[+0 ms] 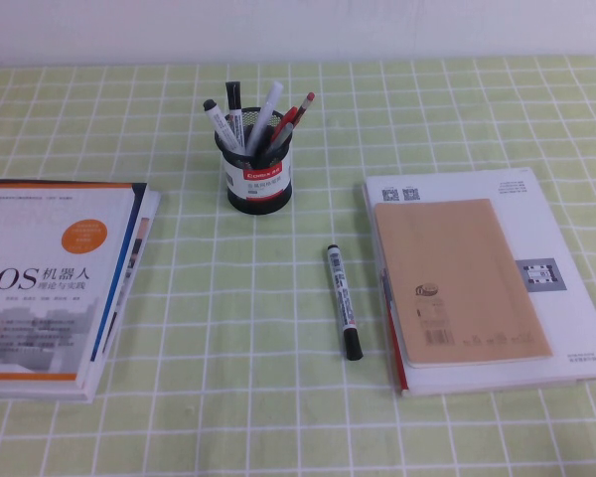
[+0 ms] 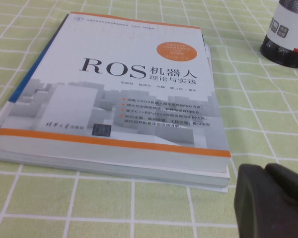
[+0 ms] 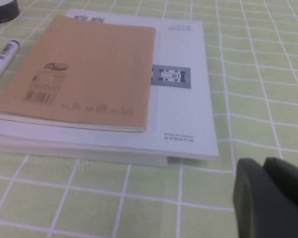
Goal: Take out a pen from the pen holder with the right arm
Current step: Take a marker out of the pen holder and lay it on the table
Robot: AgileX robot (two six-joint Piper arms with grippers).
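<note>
Far to the left of the pen holder and on the robot's side of it, the left hand [image 2: 266, 171] is hovering low over the desk [image 1: 228, 328], just off the near corner of the ROS book [image 1: 50, 288]. Its two dark fingers are lying pressed together with no gap showing, and it is holding nothing. The ROS book is lying flat to the left of the holder, resting on a second book [image 1: 147, 224] whose edge is peeking out beneath it. The pen holder [image 1: 259, 179], a black mesh cup with a white label, is standing upright on the green checked cloth. Several pens [image 1: 269, 104] are leaning inside it, among them white-barrelled markers and a red one. To the right of the holder and nearer the robot, a marker [image 1: 344, 301] is lying flat on the desk, apart from the holder, its black cap pointing toward the robot. Further right of the holder, a white book [image 1: 536, 229] is lying flat, and a tan notebook [image 1: 457, 278] is resting on its left part. Well to the right of the holder and nearer the robot, the right hand [image 3: 263, 166] is hanging low by the white book's near corner, closed tight and gripping nothing.
</note>
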